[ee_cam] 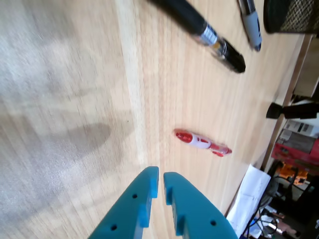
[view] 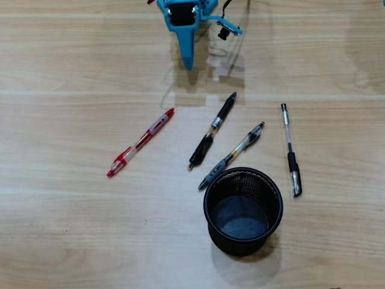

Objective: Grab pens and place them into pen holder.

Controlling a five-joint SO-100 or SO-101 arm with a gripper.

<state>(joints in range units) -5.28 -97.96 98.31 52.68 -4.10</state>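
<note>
A light wooden table (view: 72,229) holds four pens and a cup. The red pen (view: 141,142), black pen (view: 212,130), grey pen (view: 231,156) and clear pen (view: 290,149) lie flat, apart. The black mesh cup (view: 243,211) stands upright, just beside the grey pen's tip.

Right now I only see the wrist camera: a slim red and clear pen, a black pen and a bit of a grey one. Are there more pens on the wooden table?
Observer: Yes, a fourth. A slim clear pen with a black cap lies to the right of the round black mesh pen holder in the overhead view.
Operator: Is anything inside the holder?
Observer: No, it is empty. The overhead view shows its bare bottom.
Operator: Which pen is closest to it?
Observer: The grey and clear pen. Its lower end lies right by the holder's upper left rim.
</note>
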